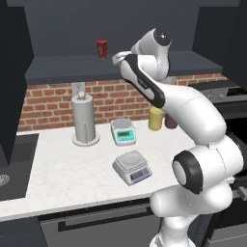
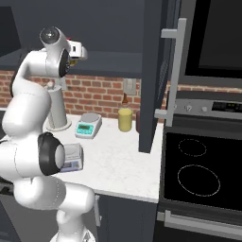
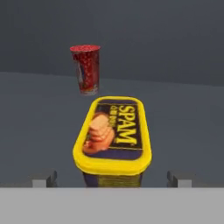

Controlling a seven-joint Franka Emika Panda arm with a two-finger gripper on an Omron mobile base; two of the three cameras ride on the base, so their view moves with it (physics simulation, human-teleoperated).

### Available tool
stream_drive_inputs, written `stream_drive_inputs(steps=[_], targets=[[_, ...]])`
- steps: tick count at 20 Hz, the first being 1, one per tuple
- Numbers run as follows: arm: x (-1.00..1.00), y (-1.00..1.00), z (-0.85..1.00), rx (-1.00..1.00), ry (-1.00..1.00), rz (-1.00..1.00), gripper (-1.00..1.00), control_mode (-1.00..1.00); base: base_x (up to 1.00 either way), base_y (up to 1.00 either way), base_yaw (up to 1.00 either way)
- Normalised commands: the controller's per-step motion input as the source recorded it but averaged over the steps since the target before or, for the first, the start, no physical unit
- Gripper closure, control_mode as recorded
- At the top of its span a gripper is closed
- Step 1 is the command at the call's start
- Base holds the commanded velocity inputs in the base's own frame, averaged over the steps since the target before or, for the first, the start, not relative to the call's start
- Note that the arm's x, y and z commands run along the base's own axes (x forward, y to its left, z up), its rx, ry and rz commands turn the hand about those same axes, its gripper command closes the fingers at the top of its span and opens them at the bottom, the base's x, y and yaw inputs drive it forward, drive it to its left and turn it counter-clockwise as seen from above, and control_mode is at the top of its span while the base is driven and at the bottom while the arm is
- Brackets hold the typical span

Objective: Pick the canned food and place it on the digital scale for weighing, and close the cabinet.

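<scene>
Reaching for the pick: the jaws (image 3: 112, 179) stand spread either side of the canned food (image 3: 113, 135) on the cabinet shelf (image 3: 35, 113), red can (image 3: 85, 68) behind. Next they need to close squarely on it.

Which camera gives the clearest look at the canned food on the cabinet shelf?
The hand view: the canned food sits close and centred, its yellow rim and SPAM label readable, the red can behind it. In the left base view the arm stands in front of where it sits. In the right base view the hand covers it.
</scene>
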Motion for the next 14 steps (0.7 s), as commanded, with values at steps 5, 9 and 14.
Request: stream_drive_inputs(steps=[5,9,14], targets=[[0.34,0.01,-0.03,0.00,0.00,0.00,-1.00,-1.00,0.00,0.00,0.00],[0.33,0.05,-0.11,0.00,0.00,0.01,-1.00,-1.00,0.00,0.00,0.00],[0.22,0.22,-0.30,0.00,0.00,0.01,1.00,-1.00,0.00,0.00,0.00]])
